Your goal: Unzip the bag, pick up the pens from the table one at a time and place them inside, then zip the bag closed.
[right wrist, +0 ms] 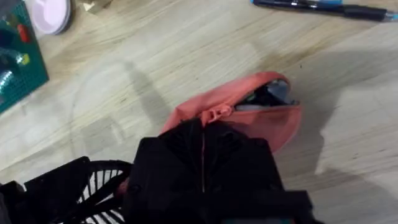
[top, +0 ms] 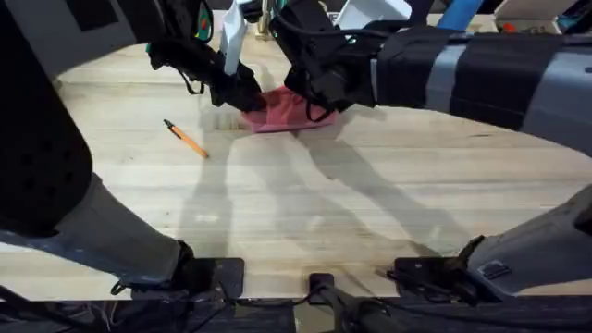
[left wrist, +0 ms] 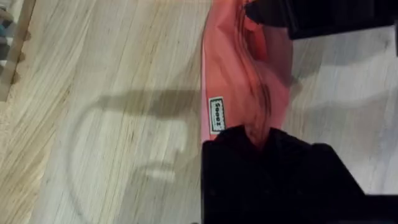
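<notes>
The salmon-pink bag (top: 282,113) lies on the table (top: 305,203) at the far middle, between my two grippers. On its left end my left gripper (top: 246,98) is shut, pinching the fabric (left wrist: 249,93) between black fingers (left wrist: 273,168). My right gripper (top: 319,100) is shut on the puckered top edge of the bag (right wrist: 261,121). The end beyond that grip gapes open (right wrist: 270,96), showing a dark inside. An orange pen (top: 186,139) with a black tip lies on the wood left of the bag. A dark pen (right wrist: 317,6) lies on the table past the bag.
A green box (right wrist: 18,62) and a pale round lid (right wrist: 50,12) sit near the table's far side. Assorted clutter lines the far edge (top: 268,23). Bare wood stretches across the near half of the table.
</notes>
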